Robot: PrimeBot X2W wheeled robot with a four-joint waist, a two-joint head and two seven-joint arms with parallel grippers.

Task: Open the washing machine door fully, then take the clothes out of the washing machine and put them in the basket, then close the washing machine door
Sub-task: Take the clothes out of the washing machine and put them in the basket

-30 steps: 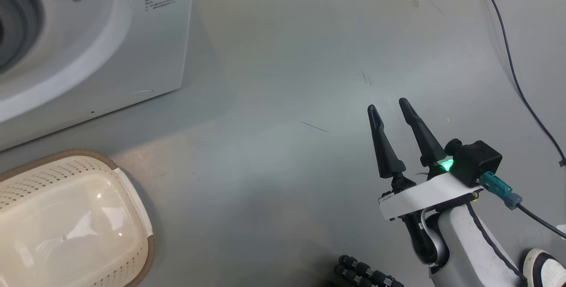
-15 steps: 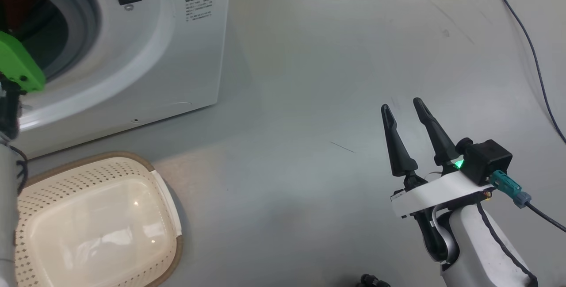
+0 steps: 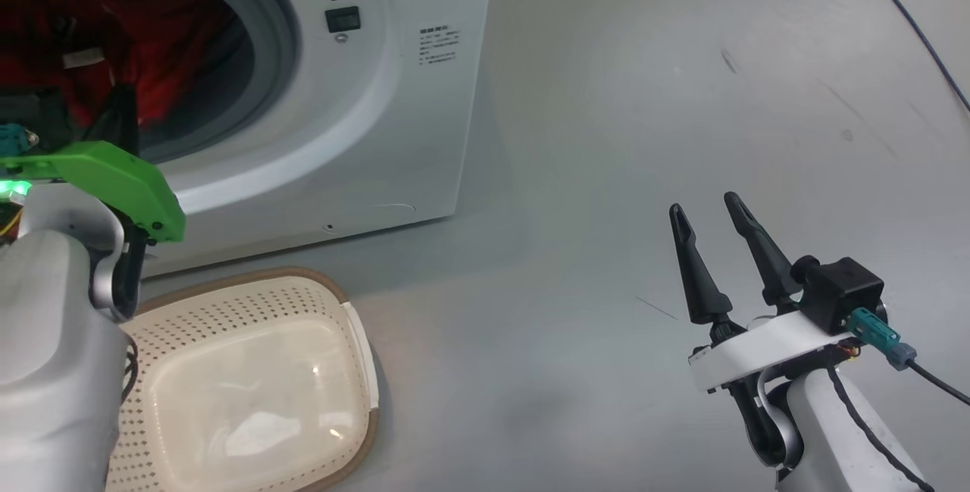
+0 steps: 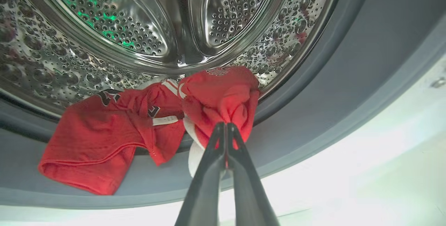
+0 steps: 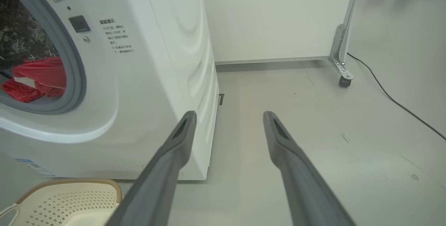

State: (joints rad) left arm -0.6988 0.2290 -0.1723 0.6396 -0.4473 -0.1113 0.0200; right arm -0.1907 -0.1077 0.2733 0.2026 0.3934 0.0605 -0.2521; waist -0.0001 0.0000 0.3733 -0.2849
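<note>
The left gripper [image 4: 225, 125] has its two dark fingers pressed together on a bunched fold of the red clothes [image 4: 219, 95], right at the mouth of the steel drum [image 4: 104, 27]. In the left wrist view, more red fabric with white trim and a dark numeral spreads from that pinch toward eight o'clock, draped over the grey seal [image 4: 313, 114]. It may be a second garment, though the folds make that hard to tell.

In the head view, the washing machine [image 3: 424, 136] stands at ten o'clock with red cloth showing in its round opening. The basket [image 3: 250, 371] sits on the floor [image 3: 606, 136] just in front of the machine, at seven o'clock. The right gripper [image 3: 703, 204] hovers at four o'clock with its fingers spread apart over bare floor, well apart from the machine. A dark cable [image 3: 909, 14] crosses the floor at one o'clock.
</note>
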